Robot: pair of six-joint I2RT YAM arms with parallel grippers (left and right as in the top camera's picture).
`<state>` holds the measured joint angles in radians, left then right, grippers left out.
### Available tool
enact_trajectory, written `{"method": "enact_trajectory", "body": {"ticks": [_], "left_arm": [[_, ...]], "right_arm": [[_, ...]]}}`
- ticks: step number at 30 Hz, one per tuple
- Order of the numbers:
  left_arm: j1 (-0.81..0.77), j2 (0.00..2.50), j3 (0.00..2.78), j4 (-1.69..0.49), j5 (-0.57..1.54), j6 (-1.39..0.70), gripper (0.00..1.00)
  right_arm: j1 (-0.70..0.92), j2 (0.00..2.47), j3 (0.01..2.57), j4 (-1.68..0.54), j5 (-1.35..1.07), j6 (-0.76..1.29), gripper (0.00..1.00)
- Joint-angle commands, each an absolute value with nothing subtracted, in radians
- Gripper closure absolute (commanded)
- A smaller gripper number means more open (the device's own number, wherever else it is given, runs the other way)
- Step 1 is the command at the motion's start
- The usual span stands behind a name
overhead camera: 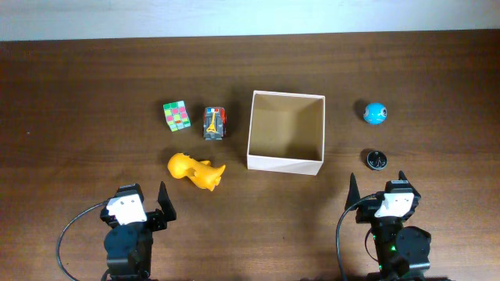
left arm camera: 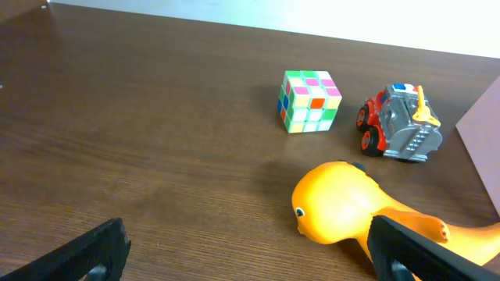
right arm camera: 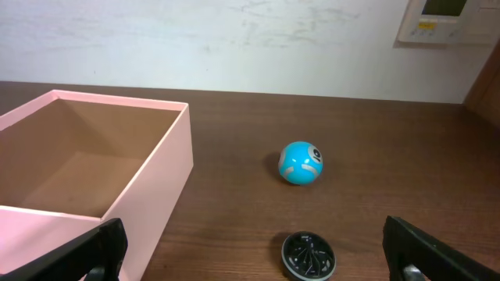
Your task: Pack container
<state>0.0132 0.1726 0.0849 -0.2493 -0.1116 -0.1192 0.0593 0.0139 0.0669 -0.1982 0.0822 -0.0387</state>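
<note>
Left gripper (left arm camera: 250, 261) jaws spread wide, holding nothing — orange toy animal (left arm camera: 351, 207) just ahead. Right gripper (right arm camera: 250, 254) likewise agape, nothing held. Container (overhead camera: 283, 164) upright at middle of table (overhead camera: 78, 78), between toy truck (overhead camera: 215, 123) and blue ball (overhead camera: 376, 113). Puzzle cube (overhead camera: 177, 115) left of truck; black disc (overhead camera: 376, 159) near ball — all toys outside container.
</note>
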Motion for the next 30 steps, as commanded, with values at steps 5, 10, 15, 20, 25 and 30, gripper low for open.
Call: {"method": "enact_trajectory", "body": {"ticks": [5, 10, 15, 20, 25, 30], "left_arm": [[0.010, 0.162, 0.078, -0.247, -0.109, -0.103, 0.01], [0.010, 0.162, 0.078, -0.247, -0.109, -0.103, 0.01], [0.010, 0.162, 0.078, -0.247, -0.109, -0.103, 0.01], [0.010, 0.162, 0.078, -0.247, -0.109, -0.103, 0.01], [0.010, 0.162, 0.078, -0.247, -0.109, -0.103, 0.01], [0.010, 0.162, 0.078, -0.246, -0.109, -0.103, 0.01]], "right_arm": [[0.051, 0.004, 0.063, -0.134, 0.049, 0.165, 0.01], [0.051, 0.045, 0.137, -0.187, 0.022, 0.226, 0.01], [0.051, 0.233, 0.368, -0.379, 0.028, 0.214, 0.01], [0.051, 0.565, 0.675, -0.569, 0.038, 0.170, 0.01], [0.051, 0.884, 0.975, -0.625, 0.037, 0.165, 0.01], [0.034, 1.142, 1.257, -0.641, 0.037, 0.166, 0.01]]}}
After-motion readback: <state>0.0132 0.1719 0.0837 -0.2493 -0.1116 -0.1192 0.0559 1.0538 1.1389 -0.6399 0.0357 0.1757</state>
